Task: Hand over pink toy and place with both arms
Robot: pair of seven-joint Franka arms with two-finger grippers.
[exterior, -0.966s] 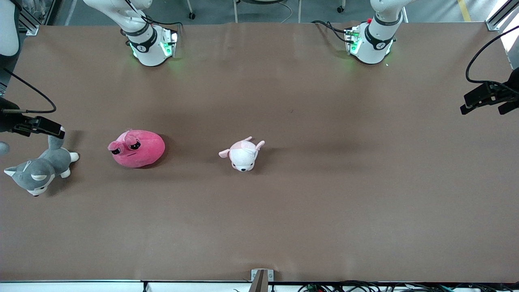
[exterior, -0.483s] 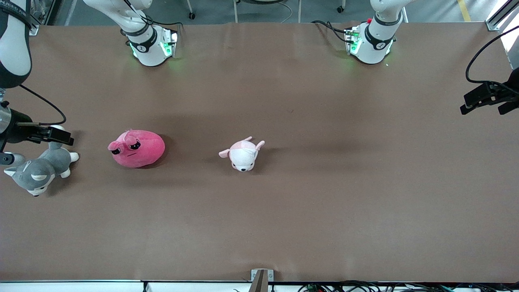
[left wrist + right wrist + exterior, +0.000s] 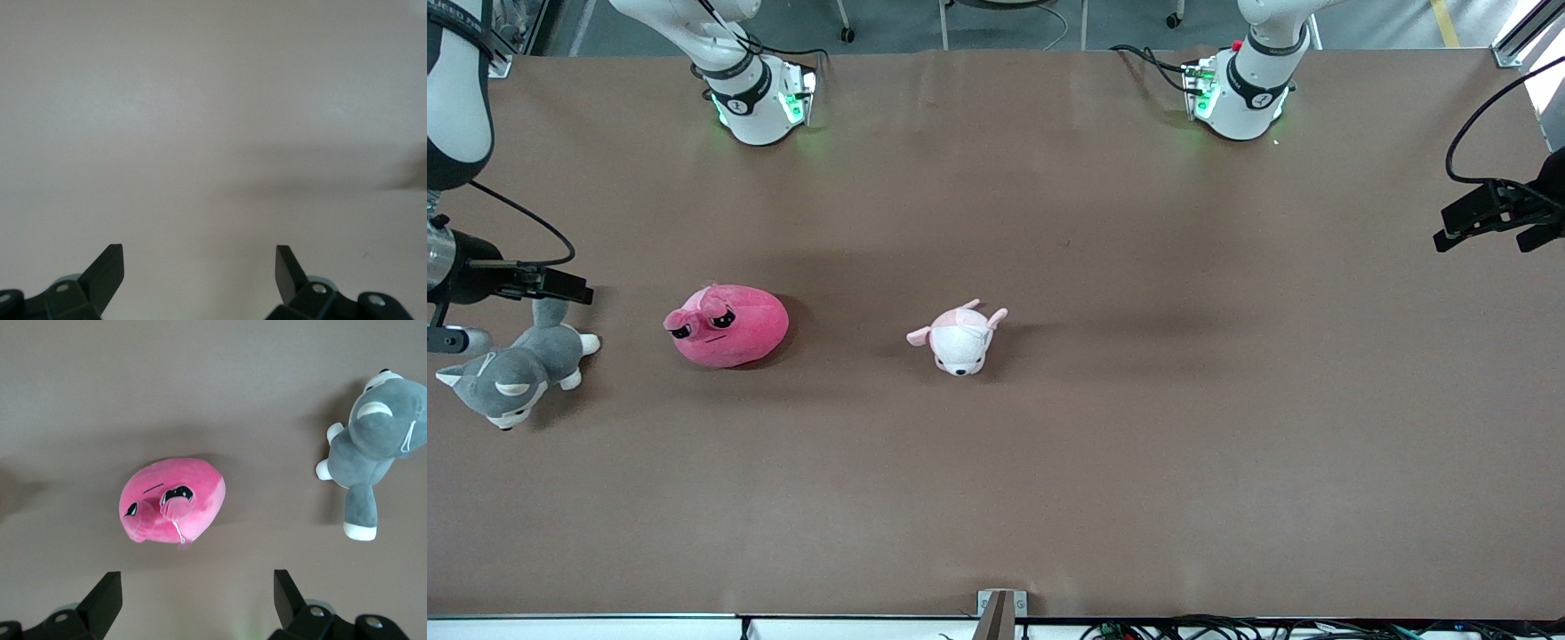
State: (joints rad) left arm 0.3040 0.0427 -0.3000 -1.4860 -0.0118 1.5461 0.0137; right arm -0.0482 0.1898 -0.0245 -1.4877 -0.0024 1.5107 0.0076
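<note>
The pink toy (image 3: 725,325) lies on the brown table (image 3: 1049,462) toward the right arm's end, its scowling face turned to the front camera. It also shows in the right wrist view (image 3: 172,499), ahead of the jaws and apart from them. My right gripper (image 3: 560,289) hangs in the air over the table's end, above the grey husky plush (image 3: 511,373), open and empty (image 3: 198,587). My left gripper (image 3: 1485,233) is open and empty over bare table at the left arm's end (image 3: 200,263).
A white-and-pale-pink puppy plush (image 3: 959,338) lies near the table's middle, beside the pink toy toward the left arm's end. The husky also shows in the right wrist view (image 3: 373,447). The two arm bases (image 3: 751,93) (image 3: 1240,89) stand along the table's edge farthest from the front camera.
My right arm has swung in over the table's end and its gripper has shifted a little toward the pink toy, above the husky. The left gripper has barely moved. No toy has moved.
</note>
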